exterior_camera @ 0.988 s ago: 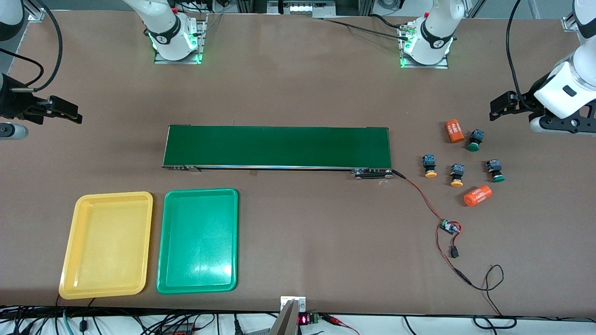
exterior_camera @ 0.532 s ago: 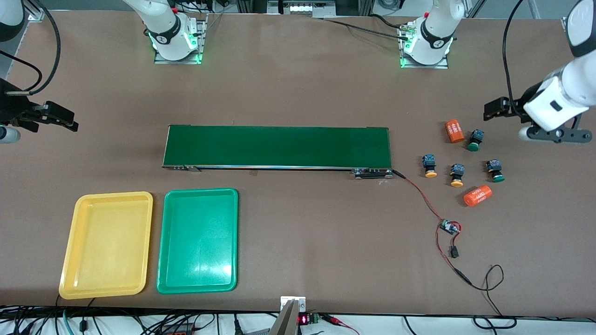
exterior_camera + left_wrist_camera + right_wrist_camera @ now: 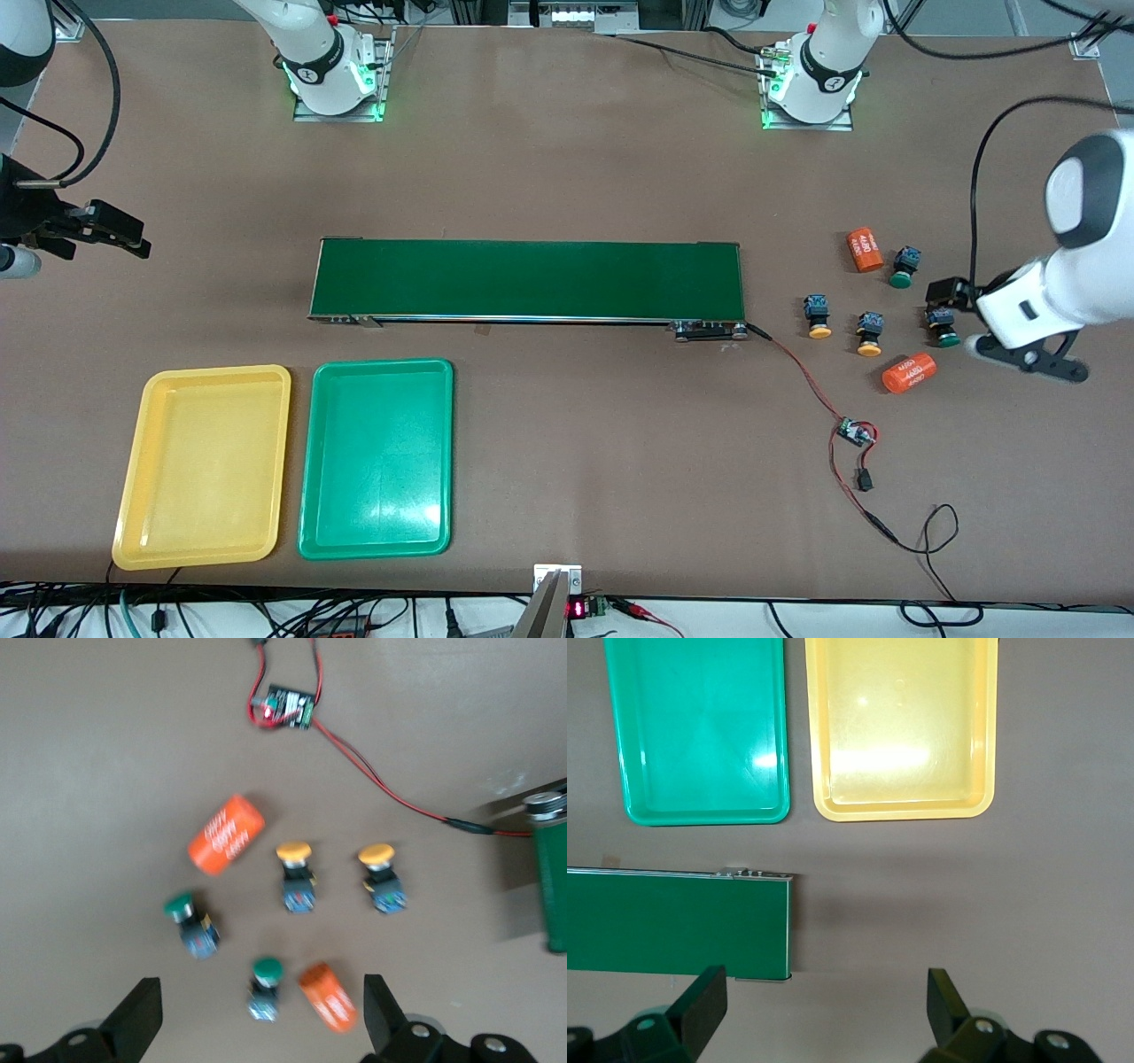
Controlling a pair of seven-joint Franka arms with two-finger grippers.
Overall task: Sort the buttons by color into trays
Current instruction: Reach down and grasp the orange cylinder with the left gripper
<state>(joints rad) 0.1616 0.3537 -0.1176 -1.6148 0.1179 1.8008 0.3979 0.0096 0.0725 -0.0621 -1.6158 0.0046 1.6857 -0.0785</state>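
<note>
The yellow tray (image 3: 204,467) and green tray (image 3: 376,458) are lying side by side, shallow, round-cornered, nearest the front camera. The right gripper (image 3: 120,232), jaws spread and holding nothing, is hovering over bare table near the conveyor belt (image 3: 528,278). The left gripper (image 3: 257,1014), jaws released, is hanging above four dark-bodied buttons: two yellow-capped (image 3: 295,877) (image 3: 381,877), two green-capped (image 3: 189,923) (image 3: 265,987), the last lying between its jaws beside an orange cylinder (image 3: 329,996).

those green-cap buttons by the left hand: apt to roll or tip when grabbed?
Probably some roll: each green-cap button lies on its side and has a round cap. The dark blocky body likely checks it and gives flat faces to pinch. It looks small and rigid, so a nudge from the open left hand would likely skid it.
</note>
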